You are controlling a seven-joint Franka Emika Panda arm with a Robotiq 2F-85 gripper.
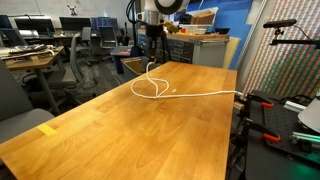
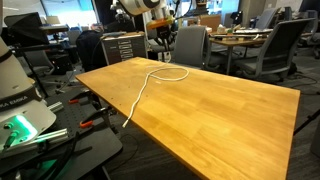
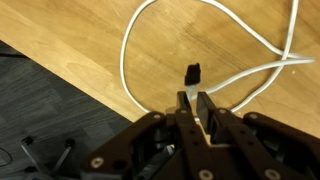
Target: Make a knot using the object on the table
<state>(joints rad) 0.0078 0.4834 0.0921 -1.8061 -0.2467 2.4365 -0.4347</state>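
Cord (image 1: 205,94) threading is judged to be the step in hand: a loop is laid but no knot is tied yet. In an exterior view, the loop is seen lying on the table (image 1: 120,130) near the far edge, with the tail run across to a long side edge and dropped over it. The gripper (image 1: 152,52) is hung just above the loop, with one cord end lifted up to it. A yellow tape mark (image 1: 47,129) is seen by a near corner, well apart from the cord. In an exterior view, the cord (image 2: 137,98) is seen looped close to a far corner under the gripper (image 2: 160,48), the tail trailing off the adjoining edge. In the wrist view, the gripper (image 3: 195,100) is letting go of the cord (image 3: 123,55) just behind its dark plug (image 3: 192,72), which pokes out past the fingertips. The loop is spread on the wood beyond, its strands crossing at one side, with the worktop edge close by. Next, the plug end probably has to be passed through the loop opening and drawn out. The tail is unanchored, so the loop could be dragged or collapsed.
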